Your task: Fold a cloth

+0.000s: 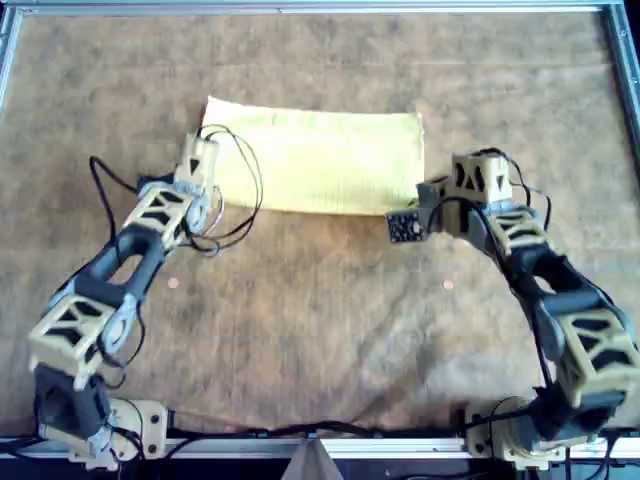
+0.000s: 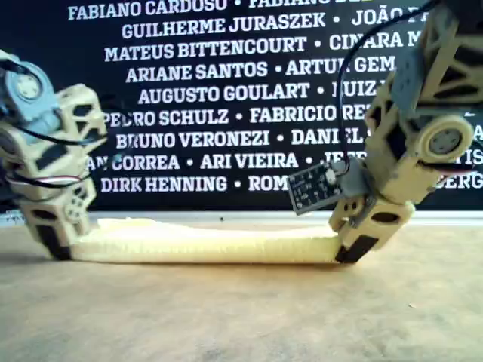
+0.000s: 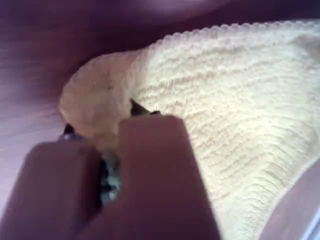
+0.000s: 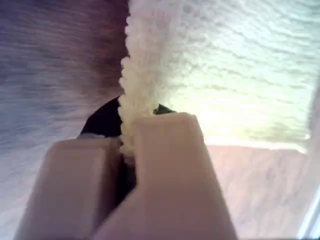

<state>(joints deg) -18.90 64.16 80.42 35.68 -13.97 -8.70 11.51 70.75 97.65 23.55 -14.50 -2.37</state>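
Note:
The pale yellow cloth (image 1: pixel 320 160) lies as a wide folded rectangle on the brown table (image 1: pixel 320 300), and it also shows in the exterior view (image 2: pixel 211 243). In the first wrist view my first gripper (image 3: pixel 112 145) is shut on a rounded corner of the cloth (image 3: pixel 225 125). In the second wrist view my second gripper (image 4: pixel 127 140) is shut on a ribbed edge of the cloth (image 4: pixel 225 75). In the overhead view one arm's gripper (image 1: pixel 200 165) is at the cloth's left edge and the other arm's gripper (image 1: pixel 425 195) is at its right near corner. The wrist views do not show which arm is which.
A metal frame (image 1: pixel 300 8) rims the table. Loose black cables (image 1: pixel 240 190) hang from the arm on the overhead view's left and lie over the cloth. A small circuit board (image 1: pixel 404 226) sticks out of the other arm. A black banner (image 2: pixel 226 90) with names stands behind.

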